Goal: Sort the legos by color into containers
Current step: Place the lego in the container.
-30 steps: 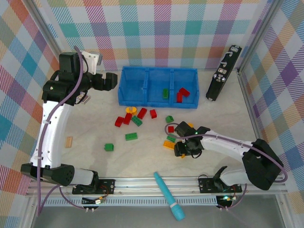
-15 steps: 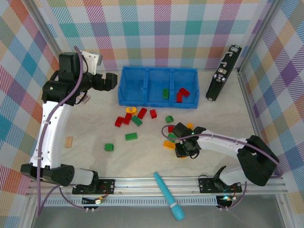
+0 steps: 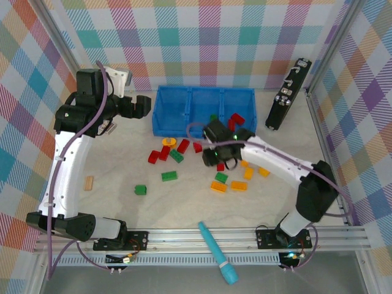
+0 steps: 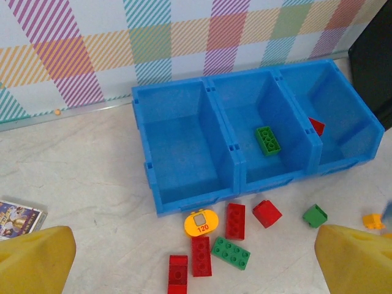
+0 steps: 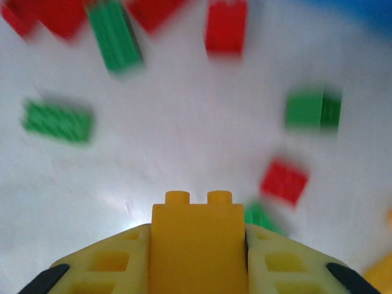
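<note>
My right gripper (image 3: 218,156) is above the table just in front of the blue tray (image 3: 205,90). It is shut on a yellow-orange lego (image 5: 196,245), studs forward, with a finger (image 5: 110,260) pressed to each side. The tray's left container is empty, the middle one holds a green lego (image 4: 268,139), and the right one holds two red legos (image 4: 316,126). Loose red (image 3: 183,146), green (image 3: 169,176) and orange (image 3: 239,185) legos lie in front of the tray. My left gripper (image 3: 142,105) hangs open to the left of the tray, with nothing between its fingertips (image 4: 33,260).
A black upright device (image 3: 288,93) leans at the back right. A teal pen-like tool (image 3: 217,252) lies by the near rail, and a tan wooden block (image 3: 89,183) lies at the left. Plaid walls close in the table.
My right gripper has shut on the yellow-orange lego and carried it up and left from the near pile towards the tray. The left arm has not moved.
</note>
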Controlling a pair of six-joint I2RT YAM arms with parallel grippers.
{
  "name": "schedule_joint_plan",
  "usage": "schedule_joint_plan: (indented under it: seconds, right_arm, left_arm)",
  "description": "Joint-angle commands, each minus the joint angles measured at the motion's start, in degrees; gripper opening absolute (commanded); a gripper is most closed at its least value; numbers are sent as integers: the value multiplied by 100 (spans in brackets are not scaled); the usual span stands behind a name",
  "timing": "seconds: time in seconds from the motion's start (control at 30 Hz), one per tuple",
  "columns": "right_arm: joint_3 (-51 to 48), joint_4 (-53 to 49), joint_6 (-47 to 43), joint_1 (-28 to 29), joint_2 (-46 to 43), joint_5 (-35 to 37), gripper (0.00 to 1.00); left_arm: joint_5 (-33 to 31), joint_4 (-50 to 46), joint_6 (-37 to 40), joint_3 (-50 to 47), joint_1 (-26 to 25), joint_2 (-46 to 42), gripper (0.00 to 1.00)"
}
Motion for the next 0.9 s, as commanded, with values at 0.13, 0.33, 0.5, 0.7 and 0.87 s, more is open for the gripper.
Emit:
schedule_joint_plan:
  seconds: [0.13,0.33,0.5,0.7,0.87]
  right_arm:
    - [2347,840,-1780,-360,1696,189,28]
    - [4003,1603,-2280,-438,3203,155,28]
    - [5135,1906,-2564,-501,4324,32,28]
    - [6098,1727,-2565,-621,5169,-2,34]
    - [5829,1767,-2457,-654,4958,-276,41]
  left_arm:
    - [-527,111,328,-116,-88,-270,100]
    - [-539,151,358,-208,-80,-143,100]
    - [-670,247,463,-379,-79,-180,100]
    - [-742,253,494,-380,-79,-180,100]
    - [-920,244,588,-384,-79,-229,100]
